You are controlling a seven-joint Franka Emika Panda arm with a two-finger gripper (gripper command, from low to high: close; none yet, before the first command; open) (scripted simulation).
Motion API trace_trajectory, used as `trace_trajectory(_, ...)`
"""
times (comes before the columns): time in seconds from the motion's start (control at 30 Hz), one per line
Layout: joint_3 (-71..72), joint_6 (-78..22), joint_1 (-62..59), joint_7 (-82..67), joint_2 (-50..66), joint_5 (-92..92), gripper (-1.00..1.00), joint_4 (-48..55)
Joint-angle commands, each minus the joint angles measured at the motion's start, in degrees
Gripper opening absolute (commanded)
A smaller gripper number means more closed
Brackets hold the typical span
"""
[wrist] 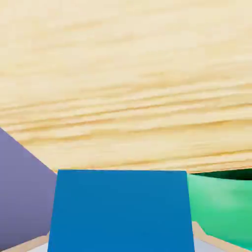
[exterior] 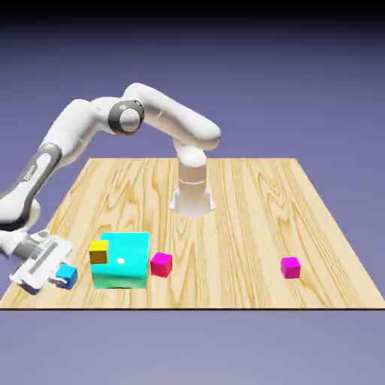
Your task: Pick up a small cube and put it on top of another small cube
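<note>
The gripper (exterior: 56, 275) has its fingers clamped on the small blue cube (exterior: 67, 277), right beside the big cyan block (exterior: 121, 261), on the exterior view's left! Now lift straight up, I'd say, grip firm, clearing that block before any sideways swing.

Exterior view, reading from my gripper (exterior: 60, 275): big cyan block (exterior: 128, 262) blocks three o'clock, yellow cube (exterior: 98, 252) crowding its near side, crimson cube (exterior: 161, 265) just past it. Beyond, bare wooden tabletop (exterior: 225, 263) lies wide open to the purple cube (exterior: 291, 268).
</note>
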Motion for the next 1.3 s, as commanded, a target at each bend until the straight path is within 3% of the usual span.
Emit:
trace_trajectory(0.0, -0.3, 0.7, 0.5, -0.6, -0.8, -2.6, -1.0, -0.9)
trace_trajectory(1.27, -11.6, 28.0, 20.9, -24.2, -30.3, -97.3, -1.0, -35.7)
